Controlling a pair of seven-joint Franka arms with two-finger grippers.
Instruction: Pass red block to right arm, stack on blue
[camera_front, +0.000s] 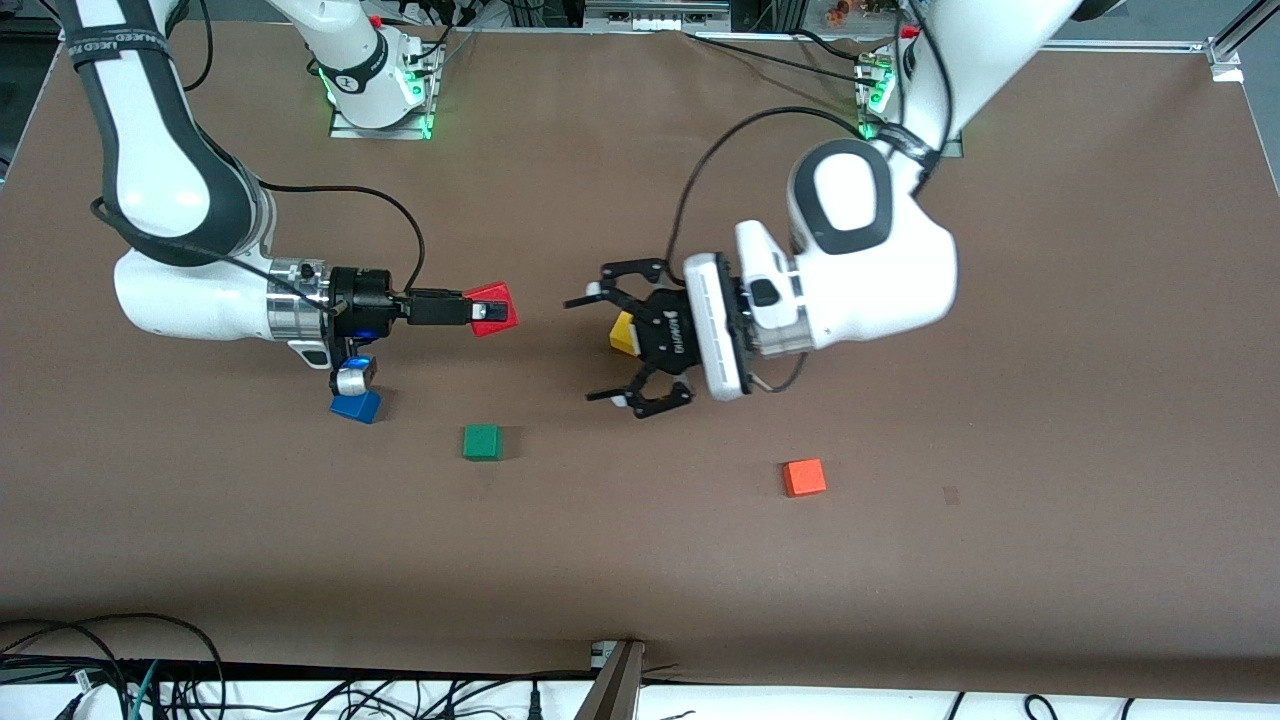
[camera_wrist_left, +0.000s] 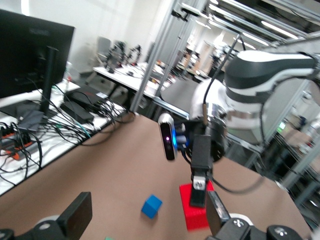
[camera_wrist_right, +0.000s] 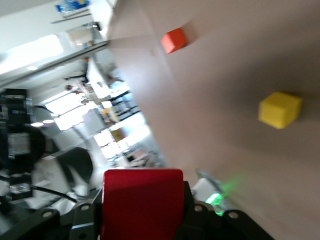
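Front view: the red block (camera_front: 492, 308) is clamped between the fingers of the right gripper (camera_front: 478, 309), which holds it in the air over bare table, reaching sideways toward the left arm. The left gripper (camera_front: 607, 345) faces it with its fingers spread wide and nothing between them; a clear gap of table separates its fingertips from the block, so the handover itself appears complete and the step in hand is the carry to the blue block (camera_front: 356, 405). That block sits on the table below the right wrist, close under the wrist camera housing and well back from the fingertips, so the arm must draw back along its own line before descending. Turn the wrist so the fingers point down first; the block is presently held sideways. Centre the red block squarely over the blue one, match the edges, lower until the faces meet, and only then part the fingers. In the right wrist view the red block (camera_wrist_right: 142, 200) fills the space between the fingers, which suggests a firm hold. The left arm should stay where it is, or move off, with its fingers apart. The green block (camera_front: 482, 442), yellow block (camera_front: 623, 333) and orange block (camera_front: 804, 477) lie outside the likely path.
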